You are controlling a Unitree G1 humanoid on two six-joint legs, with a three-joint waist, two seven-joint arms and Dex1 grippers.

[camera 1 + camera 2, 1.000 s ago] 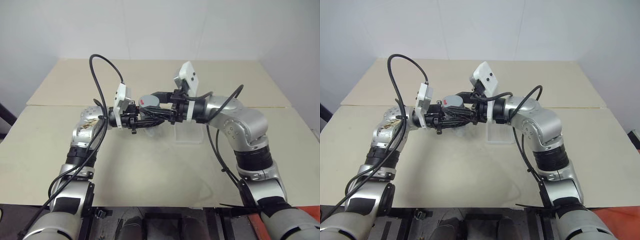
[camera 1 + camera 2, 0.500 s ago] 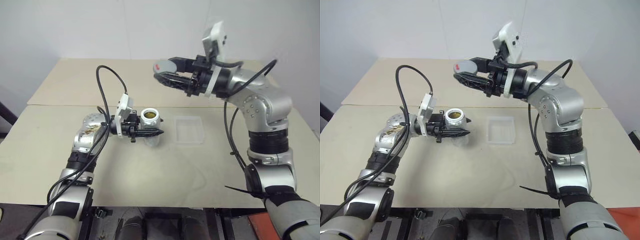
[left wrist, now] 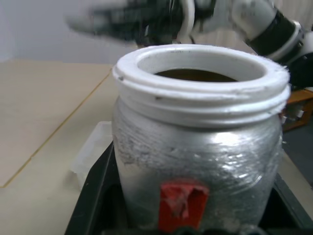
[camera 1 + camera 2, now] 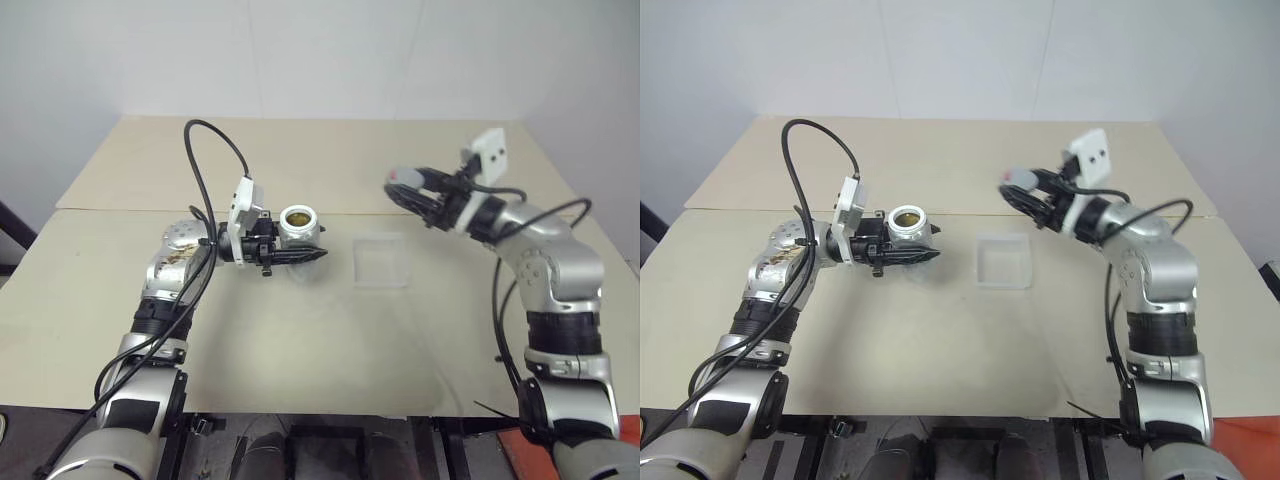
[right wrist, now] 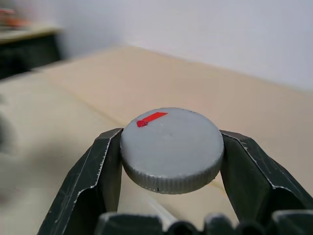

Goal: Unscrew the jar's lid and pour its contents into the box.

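Two beige tabletops (image 4: 300, 340) are butting along a seam, a white wall (image 4: 320, 50) standing at twelve o'clock. The left gripper (image 4: 312, 255) is clamping the open jar (image 4: 299, 226) upright; the right gripper (image 4: 400, 190) is pinching the lid (image 5: 171, 149) at two o'clock of the box (image 4: 381, 261).

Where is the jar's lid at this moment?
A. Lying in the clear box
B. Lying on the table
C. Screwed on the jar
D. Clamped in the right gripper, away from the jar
D: the right gripper pinches the lid; the jar stands open-mouthed.
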